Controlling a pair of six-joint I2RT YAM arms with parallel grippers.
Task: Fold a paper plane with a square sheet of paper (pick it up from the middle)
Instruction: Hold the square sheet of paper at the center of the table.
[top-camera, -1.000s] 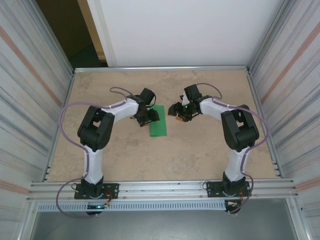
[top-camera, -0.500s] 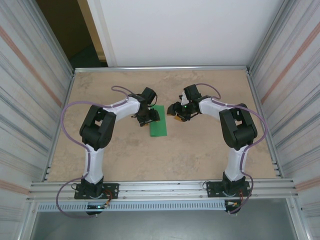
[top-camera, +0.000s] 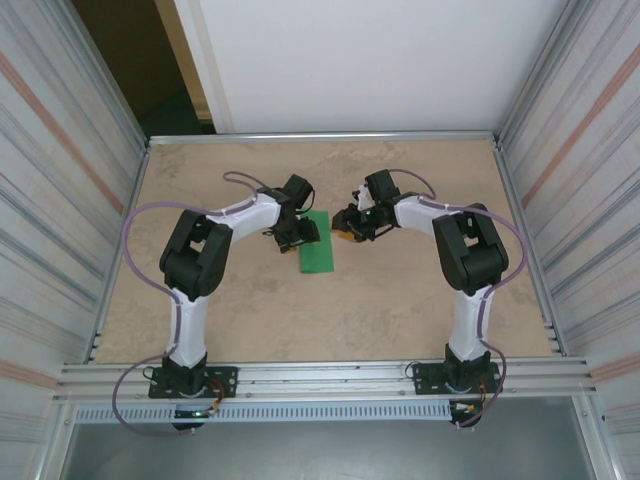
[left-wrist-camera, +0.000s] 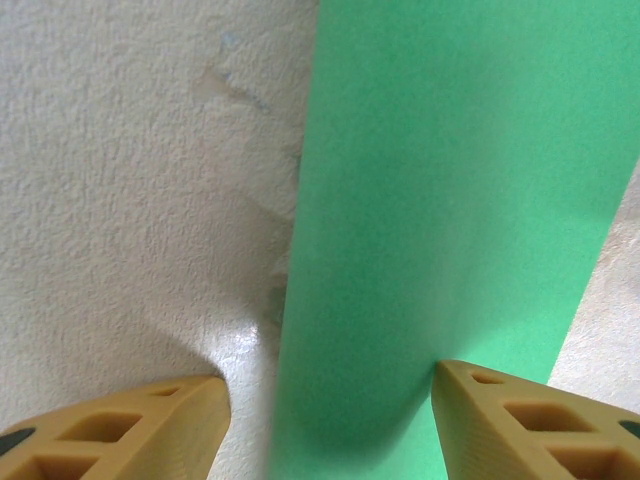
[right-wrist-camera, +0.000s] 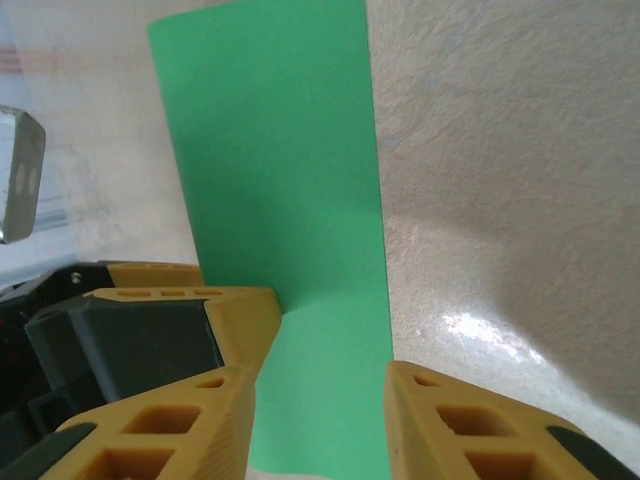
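The square sheet of paper (top-camera: 318, 243) lies folded into a narrow bright green rectangle on the table's middle, between the two arms. My left gripper (top-camera: 300, 232) stands open at its left long edge. In the left wrist view the left gripper (left-wrist-camera: 330, 395) straddles that edge of the paper (left-wrist-camera: 450, 180), its right finger (left-wrist-camera: 500, 410) over the green. My right gripper (top-camera: 347, 225) is open at the right long edge. In the right wrist view the right gripper (right-wrist-camera: 320, 385) has the paper (right-wrist-camera: 280, 150) under its gap, and the left gripper's yellow finger (right-wrist-camera: 240, 310) touches the paper's far side.
The beige table (top-camera: 400, 290) is fenced by ribbed metal walls left (top-camera: 60, 200) and right (top-camera: 580, 200) and a white back wall (top-camera: 360, 60). An aluminium rail (top-camera: 330, 378) with both arm bases runs along the near edge.
My right gripper has moved left onto the paper's right edge and its jaws have narrowed. The left gripper and the paper have stayed in place.
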